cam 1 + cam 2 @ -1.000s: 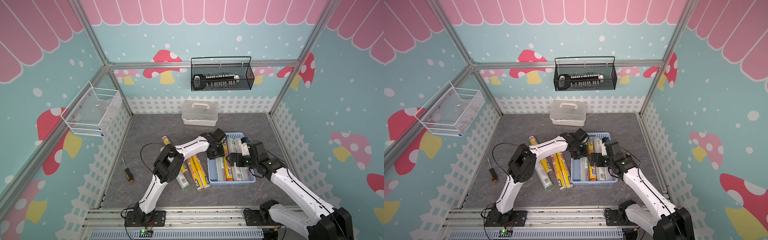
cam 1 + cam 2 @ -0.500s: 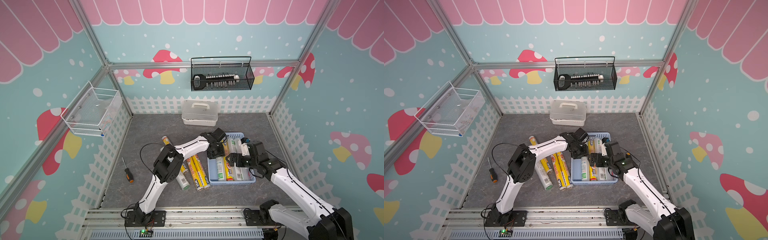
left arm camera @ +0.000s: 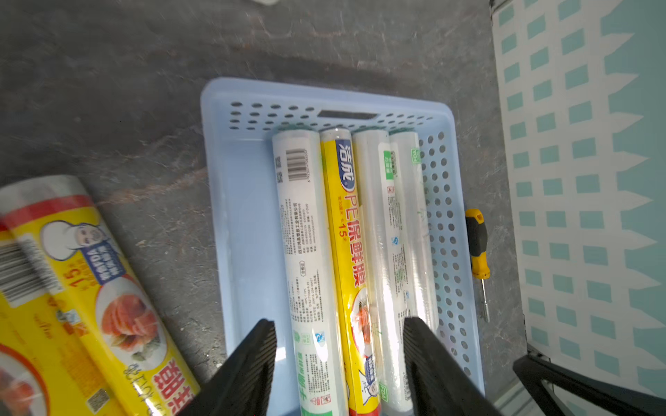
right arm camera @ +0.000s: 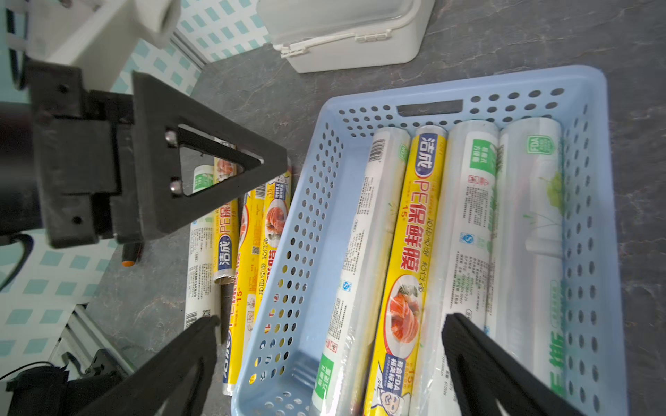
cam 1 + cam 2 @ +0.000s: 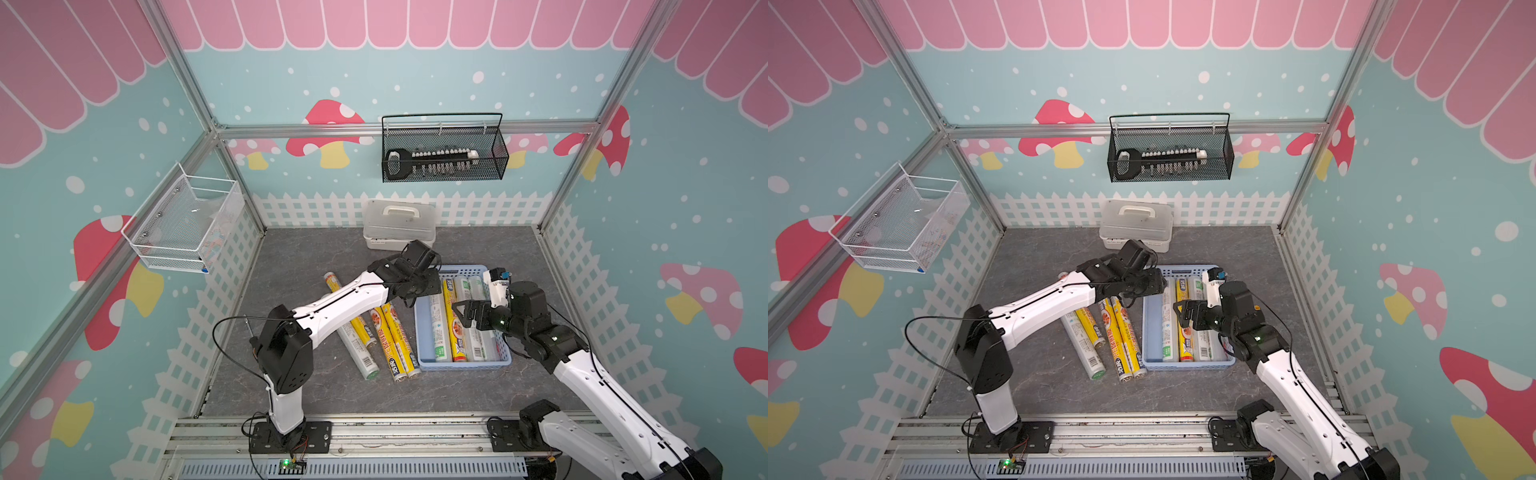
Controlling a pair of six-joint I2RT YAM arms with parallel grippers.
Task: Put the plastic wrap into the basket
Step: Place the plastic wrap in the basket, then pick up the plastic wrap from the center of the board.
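Basket [image 3: 248, 223] on surface [image 5: 316, 257] holds four plastic wrap rolls [image 3: 306, 252]; four loose rolls [image 5: 395, 345] lie beside it. The left wrist view shows a yellow-handled screwdriver [image 3: 476, 245] alongside the basket. Yellow label reads "洁成 PE保鲜膜". Left claw [image 3: 342, 360] parted, empty; right claw [image 4: 331, 360] wide, empty.

wrap rolls [image 5: 451, 316]: 8 | basket [image 5: 463, 365]: 1 | wire baskets [image 5: 495, 166]: 2 | screwdrivers [image 3: 476, 241]: 2 | box [image 5: 399, 227]: 1

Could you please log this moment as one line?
left pincer open over basket | right pincer open | basket rolls: four | table rolls: four
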